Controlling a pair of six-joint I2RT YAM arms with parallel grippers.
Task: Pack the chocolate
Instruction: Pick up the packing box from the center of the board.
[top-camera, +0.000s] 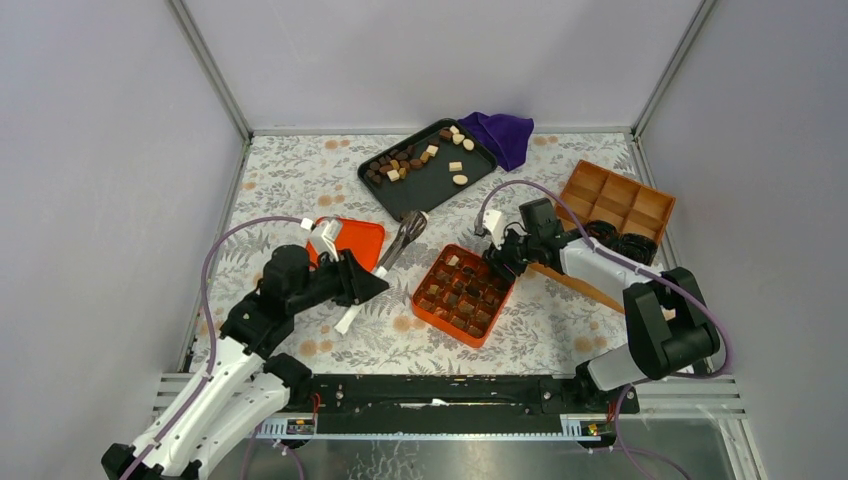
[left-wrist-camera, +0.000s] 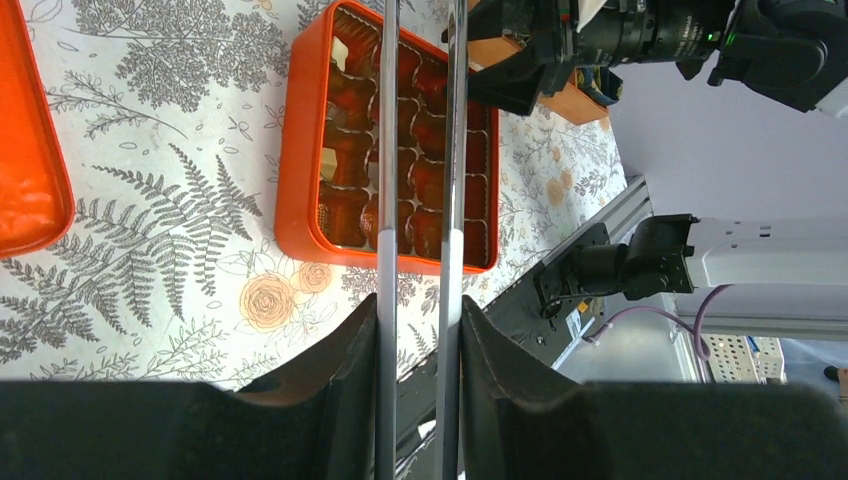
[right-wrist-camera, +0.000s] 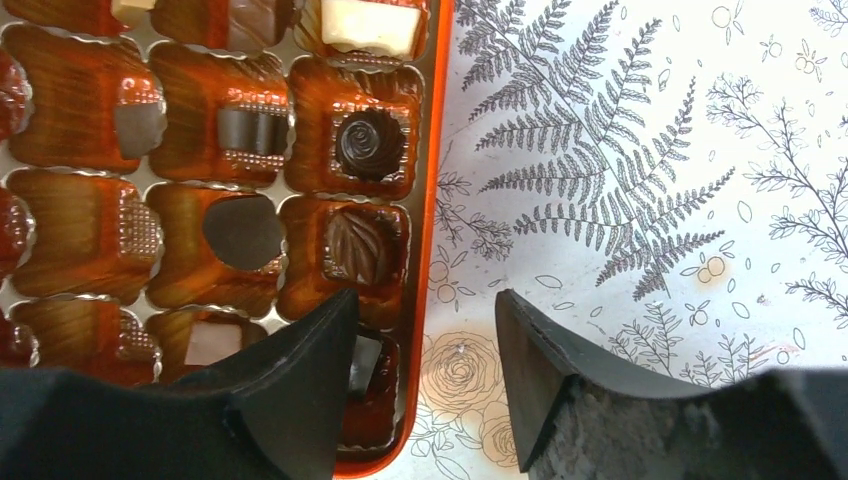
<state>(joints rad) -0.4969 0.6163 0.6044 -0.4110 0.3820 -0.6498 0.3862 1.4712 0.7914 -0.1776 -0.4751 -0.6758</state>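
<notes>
Left gripper (left-wrist-camera: 420, 320): we see it clenched on the metal tongs (left-wrist-camera: 388, 150), just left of the orange box (top-camera: 445, 322).
Right gripper (right-wrist-camera: 425, 300): jaws apart, astride the box's back wall, one finger inside and one outside.
Chocolate (right-wrist-camera: 369, 143): pieces sit in the box's cells; more lie loose on the black tray (top-camera: 415, 195) behind.
Around: orange lid (top-camera: 355, 240) left of the tongs; brown divider tray (top-camera: 615, 200) right; purple cloth (top-camera: 500, 135) by the far wall.
Room: we see flowered cover (top-camera: 300, 175) between box and tray.

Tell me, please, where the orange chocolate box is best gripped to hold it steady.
Grip its thin upright side wall on the edge facing the black tray, from above, one finger inside, one outside. The orange box looks too wide to span, but that rim stands free, and the right gripper straddles it there.
</notes>
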